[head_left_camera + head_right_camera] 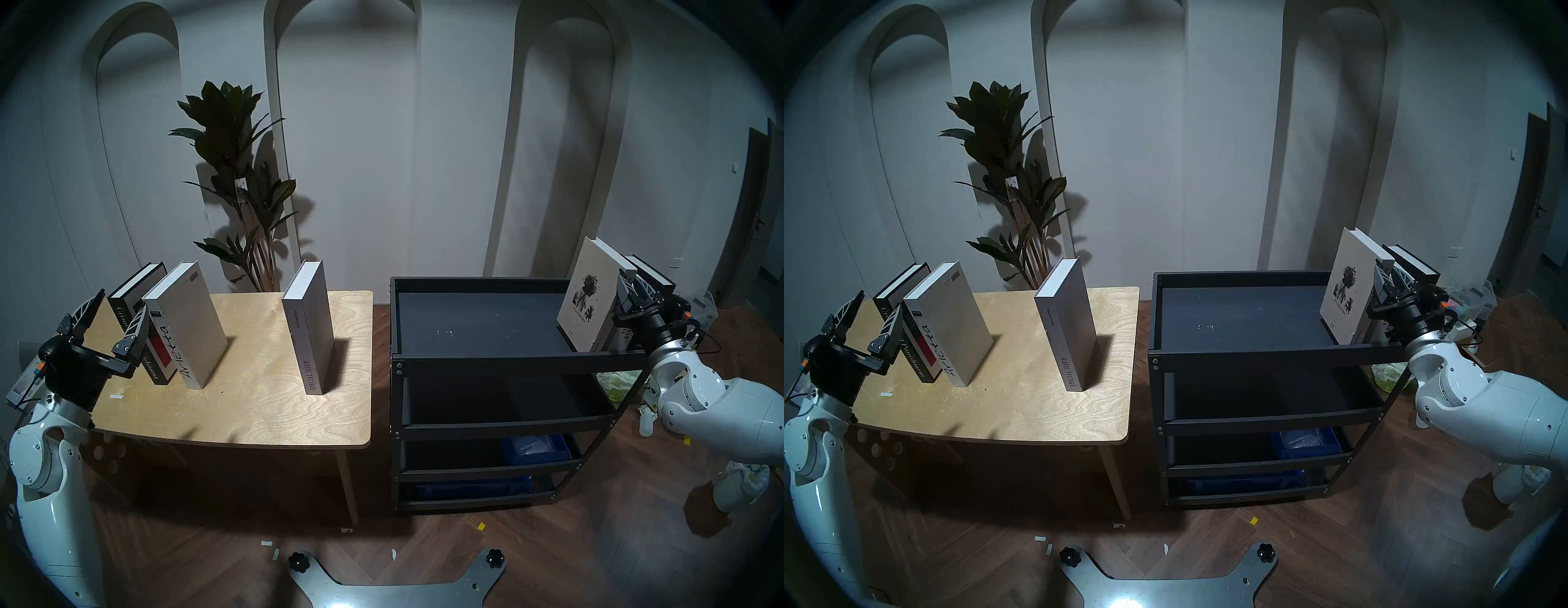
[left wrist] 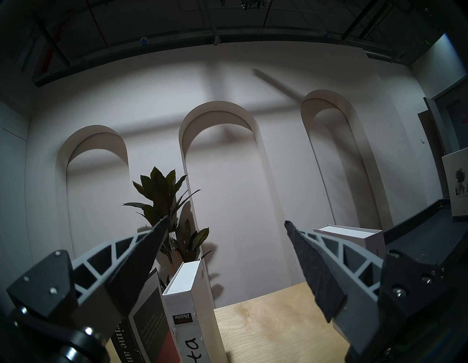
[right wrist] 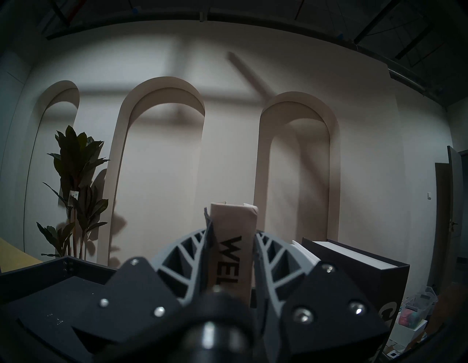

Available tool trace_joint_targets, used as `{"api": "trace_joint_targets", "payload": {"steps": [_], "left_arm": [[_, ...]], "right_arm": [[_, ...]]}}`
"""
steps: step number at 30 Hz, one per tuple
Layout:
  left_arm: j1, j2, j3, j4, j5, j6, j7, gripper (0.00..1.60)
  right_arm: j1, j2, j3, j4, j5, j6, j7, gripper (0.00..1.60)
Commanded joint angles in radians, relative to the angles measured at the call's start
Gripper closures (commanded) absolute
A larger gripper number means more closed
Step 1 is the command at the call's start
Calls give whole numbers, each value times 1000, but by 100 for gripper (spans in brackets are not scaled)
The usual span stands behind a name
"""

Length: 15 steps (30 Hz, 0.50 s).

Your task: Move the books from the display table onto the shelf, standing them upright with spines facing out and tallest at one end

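White wall with arched niches fills upper frame. Black shelf right of centre: three books upright at top tier's right end, beige one leaning. Plywood table left of centre: "Special Issue" alone, "Arietta" against black book (both tilted). Right gripper straddles "WEL…" spine; whether clenched, cannot tell. Left gripper spread wide, lower left, holding nothing.
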Motion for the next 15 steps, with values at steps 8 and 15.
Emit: {"api": "trace_joint_targets", "payload": {"steps": [8,15], "left_arm": [[-5,3,-4,-17,0,-1,3,0],[-5,2,-4,-16,0,-1,3,0]], "right_arm": [[11,-10,5,13,-2,-4,9,71],[11,-1,3,-6,-7,-10,-1,16]]}}
